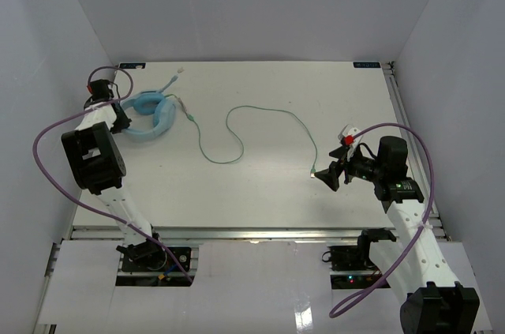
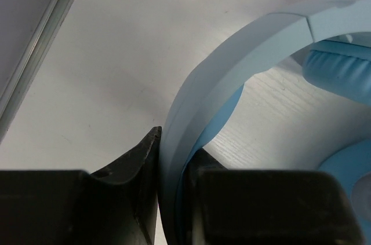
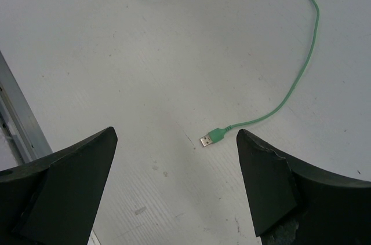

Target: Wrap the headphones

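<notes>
Left gripper [image 2: 177, 152] clenched on headband [image 2: 232, 54] of headphones [image 1: 150, 117] at worktop's [image 1: 260, 192] far-left corner, likely anchoring them; right gripper [image 3: 177, 135] released, jaws wide over the plug [image 3: 211, 138], apparently poised to gather loose cable [image 1: 272, 107] for winding.

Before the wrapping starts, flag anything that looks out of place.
Nothing is damaged or spilled. Only the cable of the headphones is untidy: it snakes in loose curves across the table, its plug far from them.

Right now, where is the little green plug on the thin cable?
From above, the green USB plug lies on the right side of the white table, just ahead of the right arm's open black tool.
</notes>
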